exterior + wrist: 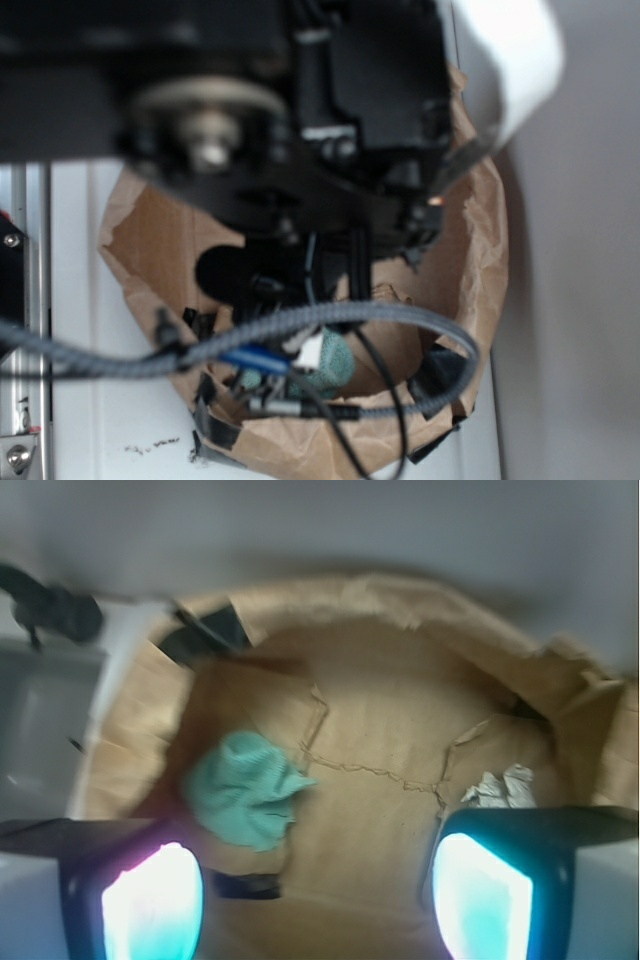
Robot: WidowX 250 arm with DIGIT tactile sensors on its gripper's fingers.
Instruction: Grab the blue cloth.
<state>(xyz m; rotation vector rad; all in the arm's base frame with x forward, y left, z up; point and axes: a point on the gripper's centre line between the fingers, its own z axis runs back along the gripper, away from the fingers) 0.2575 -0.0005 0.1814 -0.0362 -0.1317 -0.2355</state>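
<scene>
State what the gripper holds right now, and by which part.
Nothing. The gripper is open, its fingers wide apart above the paper bin; the blue cloth lies loose on the bin floor, untouched.

- A brown paper bin (400, 730), its rim (490, 230) crumpled and torn, with creases and cracks running across its floor.
- Black tape (205, 630) on the rim at the far left in the wrist view.
- An off-white rag (500, 788), wrinkled, lying inside near the right wall.
- A white surface (100, 440) beneath it all.
- A grey wall (580, 330) on the right.
</scene>
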